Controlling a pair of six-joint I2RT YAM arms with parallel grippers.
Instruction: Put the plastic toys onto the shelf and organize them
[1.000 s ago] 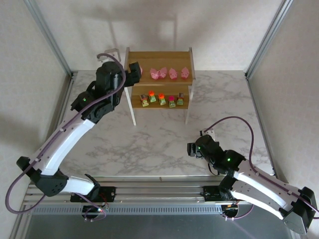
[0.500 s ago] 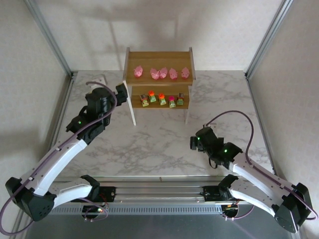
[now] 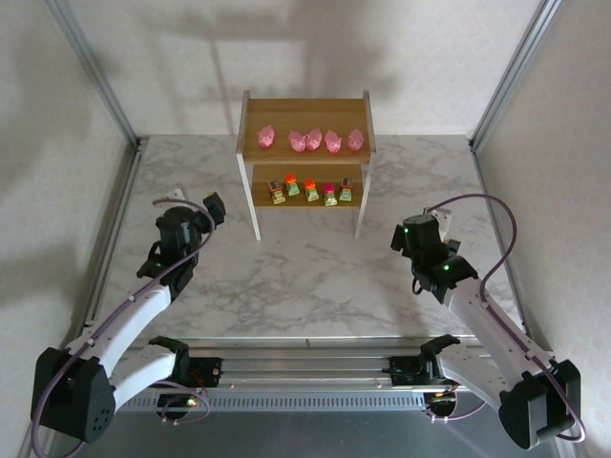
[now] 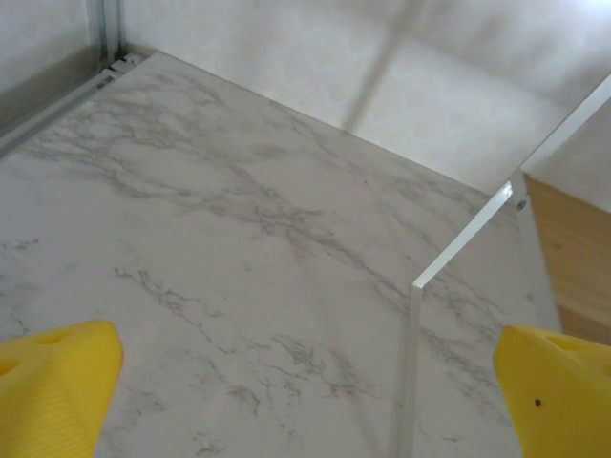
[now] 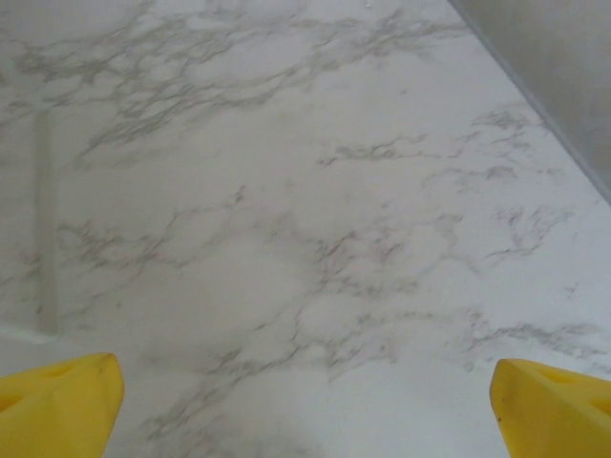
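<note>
While both jaws stand spread, the shelf (image 3: 304,107) holds five pink toys (image 3: 313,140); five blocky ones (image 3: 310,189).

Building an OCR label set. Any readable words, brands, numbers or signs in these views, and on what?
No readable text in any view.
Shelf: bare wood, no label.
Pink toys and green-based toys: too small to tell any marking.
Left gripper and right gripper: plain yellow fingers, no print.
Table: marble veining, no writing.

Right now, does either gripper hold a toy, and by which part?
Nothing is held. The left gripper and the right gripper are open; the plastic toys stand on the shelf.
</note>
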